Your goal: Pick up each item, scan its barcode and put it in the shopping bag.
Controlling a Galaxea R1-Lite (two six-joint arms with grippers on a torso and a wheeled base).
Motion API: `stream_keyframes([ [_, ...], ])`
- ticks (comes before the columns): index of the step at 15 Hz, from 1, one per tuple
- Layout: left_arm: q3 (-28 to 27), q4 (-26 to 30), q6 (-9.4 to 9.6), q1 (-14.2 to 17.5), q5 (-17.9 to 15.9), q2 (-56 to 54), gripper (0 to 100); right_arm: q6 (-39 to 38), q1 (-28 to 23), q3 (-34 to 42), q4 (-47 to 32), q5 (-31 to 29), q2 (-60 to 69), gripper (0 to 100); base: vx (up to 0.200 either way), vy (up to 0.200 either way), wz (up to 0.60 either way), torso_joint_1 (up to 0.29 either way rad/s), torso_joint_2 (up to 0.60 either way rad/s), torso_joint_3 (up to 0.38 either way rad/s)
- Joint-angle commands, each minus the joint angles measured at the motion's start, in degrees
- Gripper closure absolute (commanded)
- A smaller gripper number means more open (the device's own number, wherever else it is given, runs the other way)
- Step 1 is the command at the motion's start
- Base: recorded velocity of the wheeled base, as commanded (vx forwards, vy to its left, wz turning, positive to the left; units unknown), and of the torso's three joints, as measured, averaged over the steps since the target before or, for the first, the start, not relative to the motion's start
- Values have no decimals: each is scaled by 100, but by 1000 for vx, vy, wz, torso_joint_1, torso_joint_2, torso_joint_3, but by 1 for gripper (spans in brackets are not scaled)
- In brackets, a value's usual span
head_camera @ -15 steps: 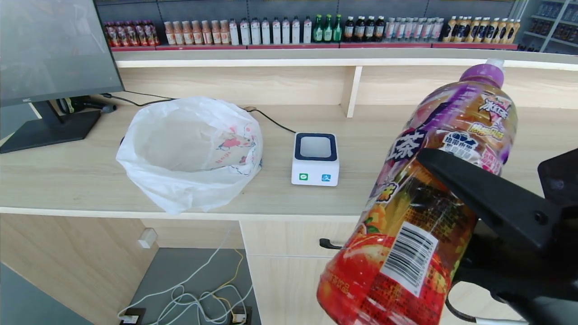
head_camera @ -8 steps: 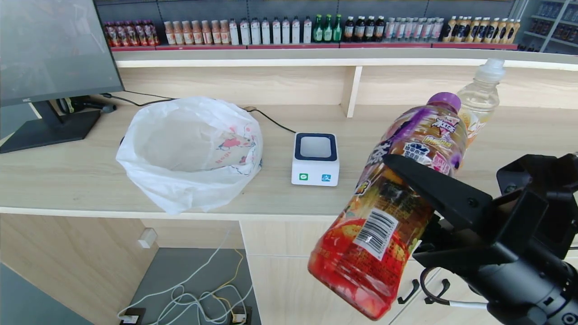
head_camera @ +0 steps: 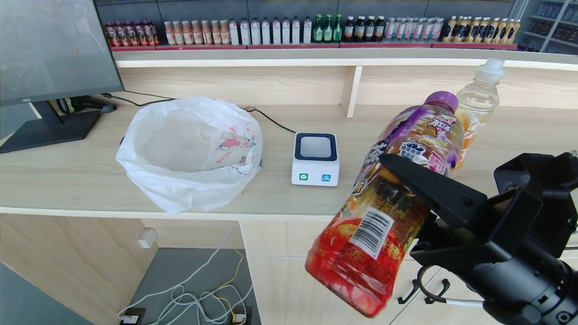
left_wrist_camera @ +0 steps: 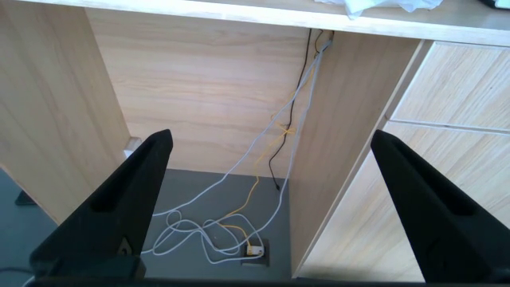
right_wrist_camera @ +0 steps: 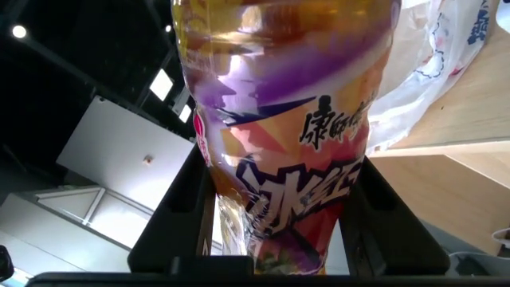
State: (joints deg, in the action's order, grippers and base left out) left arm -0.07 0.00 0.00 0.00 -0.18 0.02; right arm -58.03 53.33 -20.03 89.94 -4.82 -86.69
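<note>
- Head view: in a second your right hand (head_camera: 397, 185), clamped on the bottle (head_camera: 356, 271), carried it down toward the scanner (head_camera: 315, 158).
- Bottle hung off the desk (head_camera: 67, 180) edge, barcode (head_camera: 372, 232) upward, likely unscanned; left hand (left_wrist_camera: 268, 139) gaped empty.

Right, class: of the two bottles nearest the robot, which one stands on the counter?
The clear white-capped bottle, upright on the counter. The purple-capped tea bottle is held tilted off the counter in the right gripper.
</note>
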Motion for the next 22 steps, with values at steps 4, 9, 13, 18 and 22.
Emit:
stream_keyframes([
  [4, 7, 0, 0, 0, 1, -2, 0, 652, 2, -89, 6, 473, 240, 100, 0, 0, 0, 0, 0, 0],
  [9, 7, 0, 0, 0, 1, -2, 0, 1786, -649, -80, 6, 1176, 249, 100, 0, 0, 0, 0, 0, 0],
  [13, -1, 0, 0, 0, 1, -2, 0, 2551, -1686, -124, 6, 1774, 345, 100, 0, 0, 0, 0, 0, 0],
  [18, -1, 0, 0, 0, 1, -2, 0, 4792, -2090, -432, -706, 1765, 416, 100, 0, 0, 0, 0, 0, 0],
  [22, -1, 0, 0, 0, 1, -2, 0, 6523, -2635, -933, -1330, 1703, 521, 100, 0, 0, 0, 0, 0, 0],
])
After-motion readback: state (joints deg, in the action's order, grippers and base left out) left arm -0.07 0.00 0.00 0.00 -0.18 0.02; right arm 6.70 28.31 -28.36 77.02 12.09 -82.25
